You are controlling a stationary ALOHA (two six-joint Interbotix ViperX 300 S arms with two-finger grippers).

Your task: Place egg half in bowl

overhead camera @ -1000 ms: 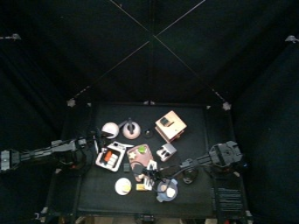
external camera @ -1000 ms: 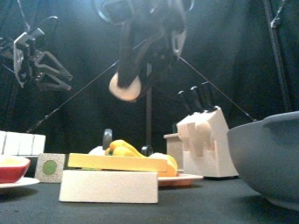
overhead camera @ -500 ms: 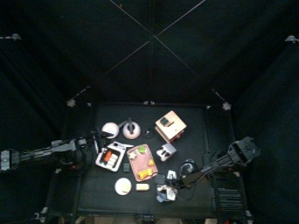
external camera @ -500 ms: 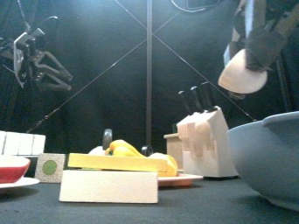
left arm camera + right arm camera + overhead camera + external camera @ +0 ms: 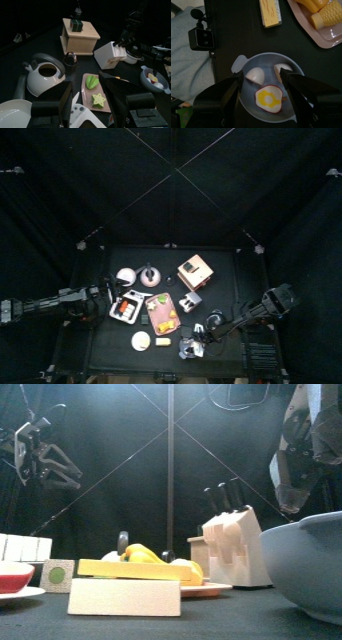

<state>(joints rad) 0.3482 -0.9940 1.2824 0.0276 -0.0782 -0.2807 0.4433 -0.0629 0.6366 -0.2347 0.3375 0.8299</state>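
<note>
On the table [image 5: 227, 288], I read the placing step as done: the egg half [image 5: 268, 98] lies in the bowl [image 5: 243, 67], its white side showing. My right end effector [image 5: 261, 85] hangs over it, spread wide and empty. Next I'd lift clear; the left end effector [image 5: 93, 102], also open and empty, rests across the table.

Lying flat inside the bowl [image 5: 264, 87], cut side up: a red-skinned toy fruit half [image 5: 268, 97], white around a yellow middle. Sitting upright near the front edge of the table, on the right side: the small, round, grey bowl with its pale rim, showing big at the near right.
</note>
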